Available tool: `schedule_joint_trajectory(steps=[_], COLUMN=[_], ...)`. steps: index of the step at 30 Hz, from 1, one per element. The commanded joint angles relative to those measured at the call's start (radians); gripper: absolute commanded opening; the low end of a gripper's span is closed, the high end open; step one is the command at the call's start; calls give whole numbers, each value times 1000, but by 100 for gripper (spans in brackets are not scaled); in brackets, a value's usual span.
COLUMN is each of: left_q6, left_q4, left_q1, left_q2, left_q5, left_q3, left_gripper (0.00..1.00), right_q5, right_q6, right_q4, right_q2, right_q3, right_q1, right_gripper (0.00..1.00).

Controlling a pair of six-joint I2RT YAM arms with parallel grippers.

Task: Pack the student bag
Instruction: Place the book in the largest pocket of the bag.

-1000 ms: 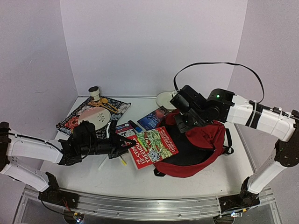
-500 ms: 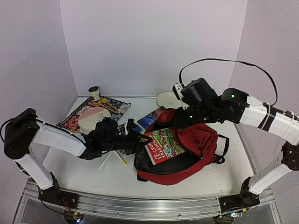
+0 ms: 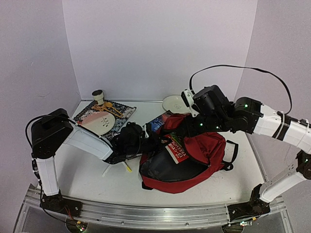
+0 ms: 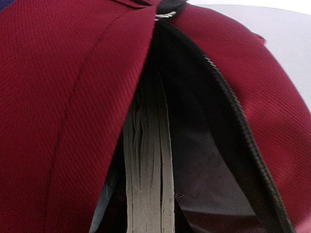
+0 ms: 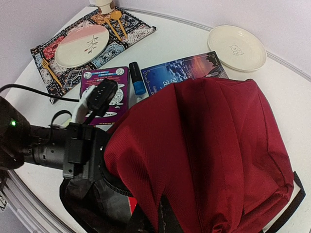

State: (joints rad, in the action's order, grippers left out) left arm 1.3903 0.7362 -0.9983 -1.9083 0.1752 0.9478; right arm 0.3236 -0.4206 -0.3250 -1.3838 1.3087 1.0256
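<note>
The student bag (image 3: 209,145) is a dark-red backpack lying right of centre, its zip mouth gaping toward the left. My right gripper (image 3: 187,130) is shut on the bag's upper flap (image 5: 214,145) and holds it raised; its fingers are buried in the fabric. My left gripper (image 3: 158,144) sits at the mouth, shut on a red-covered book (image 3: 176,148) that is partly inside. In the left wrist view only the book's grey page edges (image 4: 148,170) show, between the red walls (image 4: 63,97) and the black lining; my fingertips show at the bottom edge, either side of the book.
A patterned placemat (image 3: 80,122) at back left carries a pink plate (image 3: 98,122) and a small cup (image 3: 98,94). A white dish (image 3: 173,103), a blue booklet (image 3: 156,122), a purple booklet (image 5: 102,92), a blue marker (image 5: 137,83) and a yellow pen (image 3: 127,166) lie around the bag.
My left arm has reached right and carried the book from in front of the bag into its mouth. My right gripper has lifted the flap higher and shifted slightly right.
</note>
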Motion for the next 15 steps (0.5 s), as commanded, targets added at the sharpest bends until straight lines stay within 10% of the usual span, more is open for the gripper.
schedule_joint_trajectory(steps=[1, 9, 15], left_q6=[38, 41, -5], left_q4=[163, 166, 162], left_q1=[-26, -42, -45], left_q2=[-56, -188, -247], left_q5=[-82, -151, -159], left_q3=[122, 232, 257], left_gripper=[0, 2, 36], right_q5=[-3, -5, 10], right_q6=[-7, -3, 3], right_q4=[55, 67, 69], right_q2=[45, 39, 46], right_q3=[-3, -10, -21], right_q1=[2, 1, 1], right_gripper=[0, 0, 0])
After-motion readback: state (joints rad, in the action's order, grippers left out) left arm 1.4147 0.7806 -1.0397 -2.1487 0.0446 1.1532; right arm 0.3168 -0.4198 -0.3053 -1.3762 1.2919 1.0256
